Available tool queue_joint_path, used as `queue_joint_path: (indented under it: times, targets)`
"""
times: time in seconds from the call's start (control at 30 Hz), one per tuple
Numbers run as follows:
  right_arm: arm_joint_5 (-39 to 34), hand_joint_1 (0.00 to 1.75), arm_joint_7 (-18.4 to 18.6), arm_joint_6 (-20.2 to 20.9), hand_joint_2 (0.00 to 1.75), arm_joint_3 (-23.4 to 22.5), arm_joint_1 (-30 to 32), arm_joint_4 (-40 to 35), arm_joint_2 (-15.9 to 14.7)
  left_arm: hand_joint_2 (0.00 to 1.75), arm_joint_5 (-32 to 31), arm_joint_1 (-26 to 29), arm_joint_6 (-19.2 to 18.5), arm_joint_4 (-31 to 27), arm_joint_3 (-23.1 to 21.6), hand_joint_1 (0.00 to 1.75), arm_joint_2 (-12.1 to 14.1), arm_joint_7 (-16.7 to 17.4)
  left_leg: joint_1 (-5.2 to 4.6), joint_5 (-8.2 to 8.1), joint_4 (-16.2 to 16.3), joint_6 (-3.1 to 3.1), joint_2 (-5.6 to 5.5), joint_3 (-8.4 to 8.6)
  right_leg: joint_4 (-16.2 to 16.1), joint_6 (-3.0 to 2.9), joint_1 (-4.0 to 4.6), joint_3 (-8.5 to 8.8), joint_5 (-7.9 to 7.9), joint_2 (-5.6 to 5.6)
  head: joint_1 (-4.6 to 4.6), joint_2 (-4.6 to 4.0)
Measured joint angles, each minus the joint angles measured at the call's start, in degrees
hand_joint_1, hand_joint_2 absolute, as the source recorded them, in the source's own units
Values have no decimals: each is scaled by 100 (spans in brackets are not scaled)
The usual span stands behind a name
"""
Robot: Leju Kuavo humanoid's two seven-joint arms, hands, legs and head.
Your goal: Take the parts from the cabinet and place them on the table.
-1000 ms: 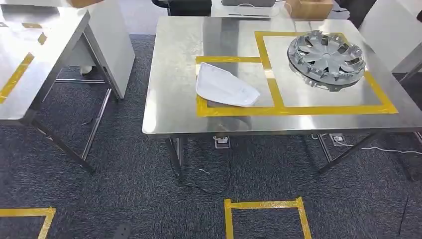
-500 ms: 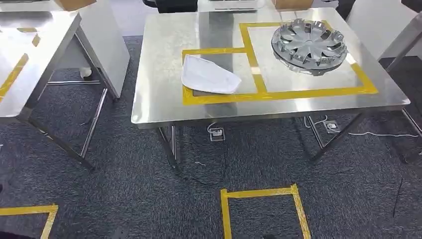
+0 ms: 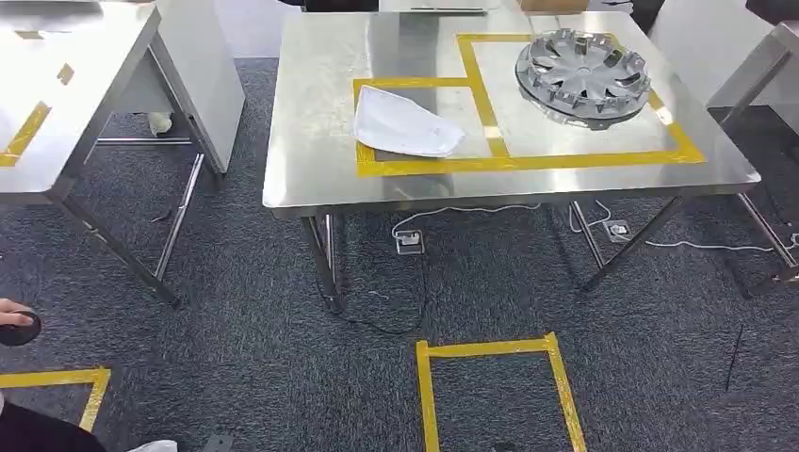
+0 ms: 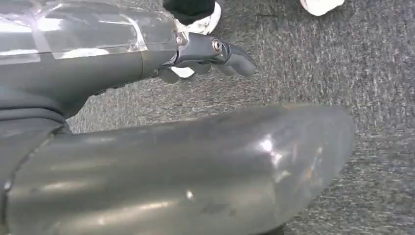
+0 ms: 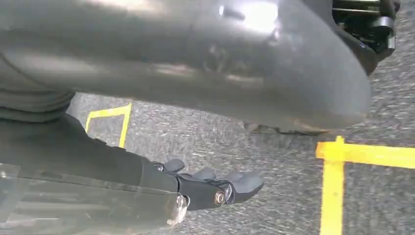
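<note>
From the head camera I see the steel worktop [image 3: 311, 179] ahead of me, with two yellow tape outlines [image 3: 528, 162] laid on it. The white part [image 3: 403, 123] lies flat inside the smaller outline, and the grey wheel cover [image 3: 582, 72] sits inside the larger one, the two well apart with a strip of tape between them. Both are far forward of my hands, which hang low at my sides over the carpet [image 3: 283, 358]. In the left wrist view my left hand [image 4: 205, 54] holds nothing; its dark fingers [image 4: 237, 58] reach out loosely together over the carpet, and beyond them I can make out a person's white shoe [image 4: 208, 23] and part of another shoe [image 4: 320, 5]. In the right wrist view my right hand [image 5: 210, 185] also holds nothing, its fingers [image 5: 244, 182] stretched forward with small gaps between them, above carpet crossed by yellow floor tape [image 5: 342, 161]. On the floor between me and the worktop the head camera shows a yellow tape square [image 3: 490, 377], and under the worktop a white cable [image 3: 471, 209] runs to a floor socket [image 3: 409, 243]. A second steel worktop [image 3: 66, 104] stands off on my left-hand side, and a person's hand [image 3: 14, 325] holding a dark object shows low on that same side.
</note>
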Motion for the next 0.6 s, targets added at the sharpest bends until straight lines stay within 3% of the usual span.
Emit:
queue_joint_path:
  times: [0.07,0.1,0.13,0.23,0.27,0.3,0.33,0.4,0.43,0.47,0.5,0.53,0.6]
  targets:
    - [15,0,0,-18,0,2,-7,-7,-5,0,40,0,-2,0,0,0,-4,-79,15,77,1,-49,1,-73,-899,3,-27,583,462,-1,7,0]
    - [28,0,2,-20,0,2,-13,-9,-2,0,44,-3,-2,0,0,0,-2,-105,12,106,2,-89,1,-88,-1463,6,-37,919,531,9,18,0]
    - [40,0,2,-20,0,4,-25,-20,0,0,51,-5,-2,0,0,0,0,-123,-5,146,12,-135,5,-122,-1755,-12,-4,1076,430,50,61,0]
    - [48,0,9,-29,0,4,-25,-28,-2,0,66,-2,-11,0,0,0,-2,-136,18,282,-22,-257,39,-160,-1780,-101,32,1015,435,64,50,0]
    - [48,0,13,-31,0,7,-8,-39,-2,0,72,11,-11,2,0,0,-2,-138,14,319,-27,-310,41,-181,-1811,-193,35,965,497,49,50,0]
    - [48,0,13,-35,0,9,-16,-46,-2,0,77,3,-11,11,0,0,0,-149,38,146,52,-322,34,-224,-1835,-290,15,946,559,5,42,0]
    - [46,0,11,-51,0,11,-17,-57,-7,0,77,3,-11,11,0,0,0,-160,34,-168,284,-322,11,-312,-1837,-354,29,877,607,9,6,0]
    - [42,0,-44,-66,0,9,-14,-59,-28,0,75,2,-13,15,0,0,-4,-160,34,-796,1132,-327,-24,-566,-1822,-410,66,736,704,-11,-79,0]
    - [31,0,-59,-66,0,11,-10,-72,-33,0,72,4,-11,20,0,0,-9,-158,33,-958,1552,-327,-27,-665,-1805,-421,98,655,753,-17,-92,0]
    - [15,0,-68,-66,0,11,-8,-90,-35,0,72,4,-9,26,0,0,-11,-158,28,-931,1734,-315,-26,-672,-1774,-427,119,576,791,-23,-103,0]
    - [7,0,-70,-66,0,9,-8,-101,-44,0,72,4,-5,30,0,0,-11,-160,12,-766,1671,-291,-26,-560,-1731,-431,138,491,819,-25,-114,0]
    - [2,0,-72,-64,0,11,-9,-103,-50,0,72,4,-4,33,0,0,-11,-162,-11,-564,1411,-254,-26,-345,-1686,-427,153,421,833,-25,-131,0]
    - [-8,0,-72,-66,0,11,-9,-105,-55,0,72,-2,2,35,0,0,-11,-175,-70,-288,469,-119,-35,320,-1609,-420,176,335,858,-22,-160,0]
